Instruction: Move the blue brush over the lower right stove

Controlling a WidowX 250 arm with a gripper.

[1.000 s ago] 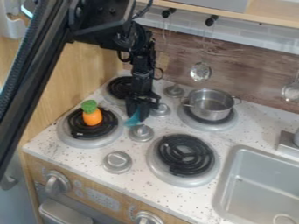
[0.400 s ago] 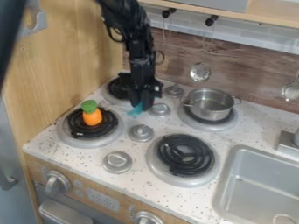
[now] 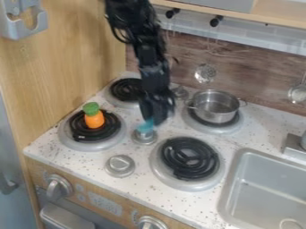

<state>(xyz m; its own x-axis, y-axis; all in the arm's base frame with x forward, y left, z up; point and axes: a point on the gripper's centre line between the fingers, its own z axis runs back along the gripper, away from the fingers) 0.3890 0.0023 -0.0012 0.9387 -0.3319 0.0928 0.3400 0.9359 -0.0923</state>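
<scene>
My gripper (image 3: 154, 120) hangs over the middle of the stove top, above and behind the centre knob. It is shut on the blue brush (image 3: 146, 126), whose blue part sticks out below the gripper's left side, in front of the centre knob's top. The rest of the brush is hidden by the gripper. The lower right stove burner (image 3: 190, 158), a black coil in a silver ring, lies to the front right of the gripper, with nothing on it.
An orange carrot with a green top (image 3: 93, 115) stands on the left burner. A metal pot (image 3: 215, 106) sits on the back right burner. Knobs, one at the front (image 3: 120, 166), rise between the burners. The sink (image 3: 270, 188) is at right.
The gripper, with the blue brush, first rose slightly toward the back, then came forward and a little right, from beside the rear knob to above the centre knob.
</scene>
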